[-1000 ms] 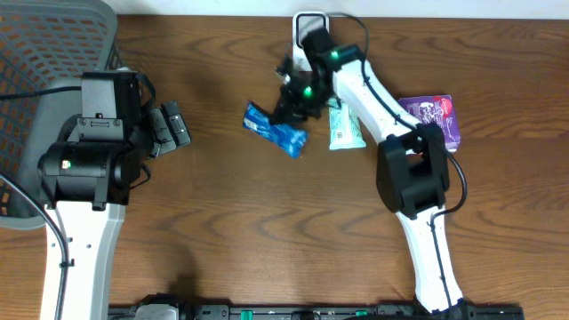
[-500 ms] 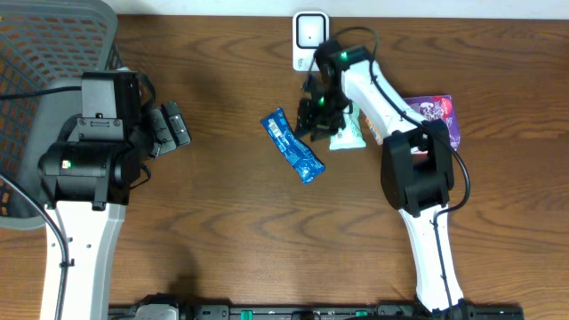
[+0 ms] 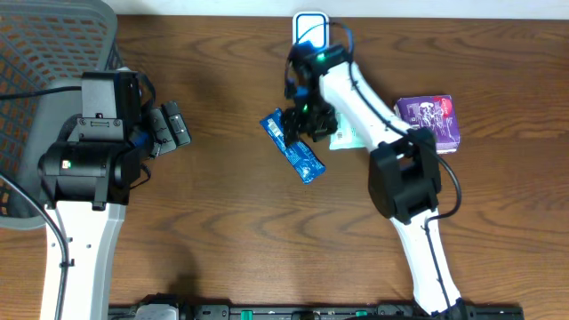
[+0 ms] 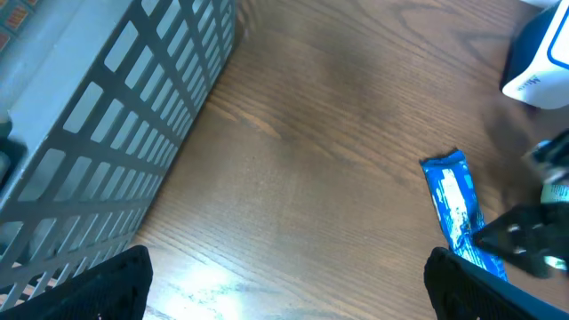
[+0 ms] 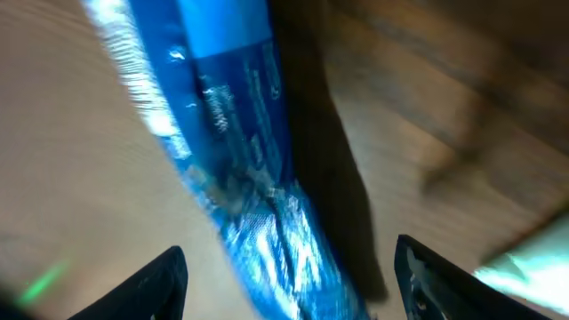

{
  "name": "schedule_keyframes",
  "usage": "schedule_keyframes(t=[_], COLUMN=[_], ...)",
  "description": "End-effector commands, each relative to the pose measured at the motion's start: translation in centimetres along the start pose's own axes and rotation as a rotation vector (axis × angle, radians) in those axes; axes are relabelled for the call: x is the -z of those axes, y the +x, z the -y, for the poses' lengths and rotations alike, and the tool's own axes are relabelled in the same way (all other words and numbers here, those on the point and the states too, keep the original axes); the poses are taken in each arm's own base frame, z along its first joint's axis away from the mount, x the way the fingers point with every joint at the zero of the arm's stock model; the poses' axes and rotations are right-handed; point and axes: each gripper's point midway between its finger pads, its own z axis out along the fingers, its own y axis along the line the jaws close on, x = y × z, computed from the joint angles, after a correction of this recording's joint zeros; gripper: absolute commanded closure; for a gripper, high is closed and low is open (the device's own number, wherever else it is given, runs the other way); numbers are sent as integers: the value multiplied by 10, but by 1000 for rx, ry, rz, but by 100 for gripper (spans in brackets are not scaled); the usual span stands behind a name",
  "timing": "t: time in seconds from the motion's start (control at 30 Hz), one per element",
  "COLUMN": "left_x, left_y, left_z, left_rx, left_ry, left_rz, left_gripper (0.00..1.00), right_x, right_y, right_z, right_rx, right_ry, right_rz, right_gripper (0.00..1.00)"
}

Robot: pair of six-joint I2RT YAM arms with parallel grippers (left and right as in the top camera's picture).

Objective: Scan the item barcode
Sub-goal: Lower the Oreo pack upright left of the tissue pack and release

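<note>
My left claw [image 3: 171,127] hangs wide open over the wooden table [image 3: 222,231], holding nothing. Just beside that arm, on my left, stands one grey slatted plastic basket [image 3: 53,53]; the arm covers part of it, so I cannot tell what is inside.

Further out, my right claw [image 3: 305,117] is open, its two fingers [image 5: 164,280] spread either side of one blue foil snack packet [image 3: 295,151] without gripping it. The packet lies flat on the table near the middle. Its long axis runs diagonally, the far end pointing left and the near end pointing right.

To the right of the packet lies one white-and-green tube [image 3: 348,135], and further right one purple packet [image 3: 429,120]. Farthest away, at the table's back edge, stands one white barcode scanner [image 3: 309,27].
</note>
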Motion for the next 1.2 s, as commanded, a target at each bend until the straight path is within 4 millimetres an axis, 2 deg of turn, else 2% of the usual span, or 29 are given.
schedule_keyframes(t=[0.0, 0.03, 0.1, 0.23, 0.37, 0.57, 0.67, 0.73, 0.83, 1.0, 1.17], left_x=[1, 1, 1, 1, 1, 1, 1, 1, 1, 1, 1], left_y=[-3, -3, -3, -3, -3, -3, -3, -3, -3, -3, -3], left_z=[-2, -2, -2, -2, -2, -2, -2, -2, -2, -2, -2], left_rx=[-10, -10, -10, -10, -10, -10, -10, -10, -10, -10, -10], left_ry=[-9, -9, -9, -9, -9, -9, -9, -9, -9, -9, -9], left_rz=[6, 6, 6, 6, 6, 6, 6, 6, 6, 6, 6], left_gripper=[2, 2, 2, 2, 2, 2, 2, 2, 2, 2, 2], right_x=[-13, -16, -27, -35, -33, -31, -30, -31, -31, -29, -20], right_y=[2, 2, 0, -8, -26, -42, -43, -41, -39, -43, -48], right_z=[8, 9, 11, 3, -4, -8, -8, -5, 2, 5, 27], right_rx=[45, 45, 39, -29, -162, -385, -481, -542, -634, -680, -757], right_ry=[66, 66, 46, -40, -86, -128, -138, -127, -91, -91, -13], right_rz=[5, 8, 18, 50, 114, 167, 165, 158, 158, 178, 243], right_gripper=[29, 30, 42, 75, 86, 93, 93, 99, 98, 96, 92])
